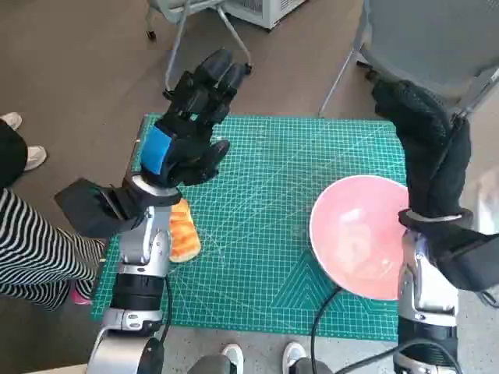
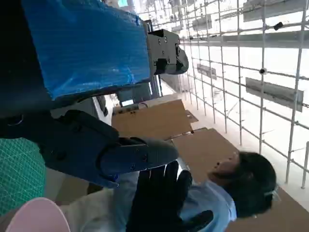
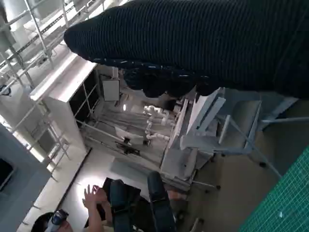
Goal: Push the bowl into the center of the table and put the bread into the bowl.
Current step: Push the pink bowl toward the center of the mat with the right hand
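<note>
While both arms are raised above the green cutting mat (image 1: 257, 202), I see neither hand holding anything. My left hand (image 1: 189, 125) hangs over the mat's far-left part, its blue-taped back facing up and its black fingers (image 1: 214, 74) spread apart past the mat's far edge; it is released, gripping nothing. My right hand (image 1: 427, 144), in the knitted glove, is lifted above the mat's far-right corner, beyond the pink bowl (image 1: 360, 234). From the head view its fingers look extended and empty, though the right wrist view shows only the glove (image 3: 203, 43) as a dark band, so I cannot tell more of how they lie.

The bowl sits at the mat's right side, well off its middle, with its rim reaching the mat's right edge next to my right forearm. The bread (image 1: 184, 232) lies on the mat's left side, partly hidden behind my left forearm, well apart from the bowl.

A person in striped trousers (image 1: 35, 249) stands left of the mat, and a grey chair (image 1: 437, 39) stands beyond its far-right corner.
</note>
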Robot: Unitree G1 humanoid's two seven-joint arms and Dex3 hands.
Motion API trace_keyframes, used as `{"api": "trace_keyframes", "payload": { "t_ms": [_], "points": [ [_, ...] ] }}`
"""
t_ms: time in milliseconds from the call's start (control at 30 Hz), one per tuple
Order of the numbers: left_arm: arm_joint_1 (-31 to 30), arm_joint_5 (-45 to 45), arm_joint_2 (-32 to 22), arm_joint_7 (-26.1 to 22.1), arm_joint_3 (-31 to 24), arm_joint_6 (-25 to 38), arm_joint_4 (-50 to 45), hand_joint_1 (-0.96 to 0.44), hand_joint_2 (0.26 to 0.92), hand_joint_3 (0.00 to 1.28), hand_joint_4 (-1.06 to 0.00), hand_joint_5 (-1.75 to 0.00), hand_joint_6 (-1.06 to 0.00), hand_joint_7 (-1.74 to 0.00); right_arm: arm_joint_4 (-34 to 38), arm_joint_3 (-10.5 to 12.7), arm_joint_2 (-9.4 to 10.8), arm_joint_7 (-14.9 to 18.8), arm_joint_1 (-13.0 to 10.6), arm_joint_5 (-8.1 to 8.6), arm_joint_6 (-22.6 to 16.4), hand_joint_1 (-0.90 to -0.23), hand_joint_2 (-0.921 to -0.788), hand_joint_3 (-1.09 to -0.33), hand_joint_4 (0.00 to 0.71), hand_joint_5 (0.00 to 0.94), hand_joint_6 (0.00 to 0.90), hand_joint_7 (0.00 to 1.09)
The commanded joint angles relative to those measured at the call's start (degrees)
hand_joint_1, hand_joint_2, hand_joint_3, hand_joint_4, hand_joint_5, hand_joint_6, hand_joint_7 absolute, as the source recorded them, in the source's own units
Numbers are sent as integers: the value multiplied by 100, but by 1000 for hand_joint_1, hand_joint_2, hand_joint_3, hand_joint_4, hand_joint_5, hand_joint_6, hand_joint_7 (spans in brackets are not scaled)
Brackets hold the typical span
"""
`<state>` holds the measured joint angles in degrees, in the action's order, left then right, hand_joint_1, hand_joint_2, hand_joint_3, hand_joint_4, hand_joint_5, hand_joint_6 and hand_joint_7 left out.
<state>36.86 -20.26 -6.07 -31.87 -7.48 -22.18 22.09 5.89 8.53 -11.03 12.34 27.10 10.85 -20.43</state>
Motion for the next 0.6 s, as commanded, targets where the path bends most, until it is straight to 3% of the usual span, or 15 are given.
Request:
{"api": "trace_keyframes", "payload": {
  "t_ms": [33,600],
  "points": [
    [14,3,7,45,7,60,-44,-570,921,452,-64,-1,1,-390,43,2,-44,64,-162,-14,44,-736,-921,-679,194,0,85,499],
    [30,-19,72,79,3,12,8,-580,921,452,-76,-7,1,-411,-44,31,-91,56,-220,-23,102,-733,-921,-679,190,0,79,504]
  ]
}}
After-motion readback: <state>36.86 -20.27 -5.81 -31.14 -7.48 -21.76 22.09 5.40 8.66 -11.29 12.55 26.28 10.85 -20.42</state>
